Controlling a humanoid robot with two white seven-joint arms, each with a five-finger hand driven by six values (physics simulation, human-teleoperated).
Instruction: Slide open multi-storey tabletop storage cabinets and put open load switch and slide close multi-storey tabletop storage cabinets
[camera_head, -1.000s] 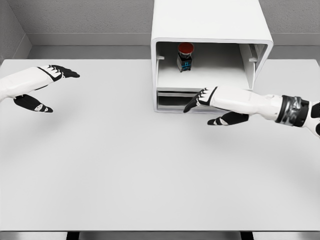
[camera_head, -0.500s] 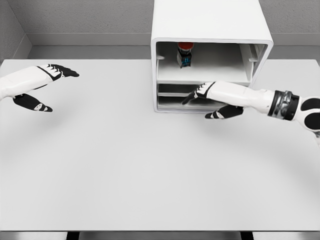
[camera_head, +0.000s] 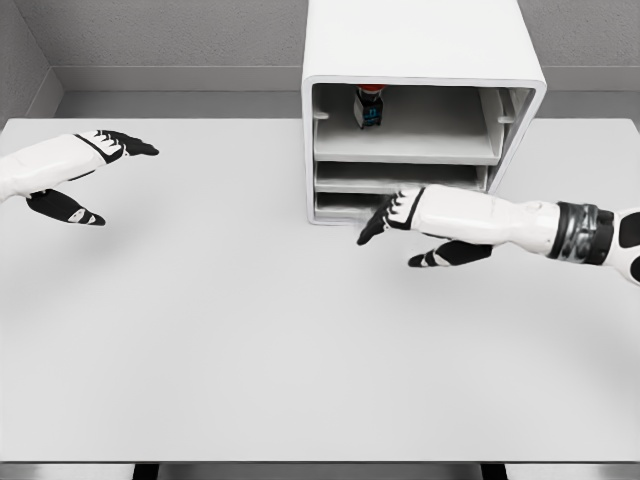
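Load switch (camera_head: 367, 105) with red cap on top, dark body, bit of blue on the front; standing upright deep on the top shelf of the cabinet (camera_head: 420, 50), left of middle, cap nearly under the shelf's ceiling. Cabinet itself: white, boxy, rounded corners, sitting at the far edge of the table (camera_head: 250, 330), a bit right of center. Three levels showing through the open front, trays pushed back in, thin shelf edges stacked one above the other.

Loads of bare table in front and off to the left. Grey wall right behind the cabinet, table's near edge at the bottom of the view.

Right hand (camera_head: 400, 212) hanging just in front of the lowest level, palm down, fingers loosely stretched toward the left, thumb (camera_head: 440, 257) dropped below, gripping nothing. Switch sits well above and behind it, two shelves up, not touching.

Left hand (camera_head: 75, 165) far off at the left edge, fingers relaxed and spread, holding nothing, well apart from the cabinet.
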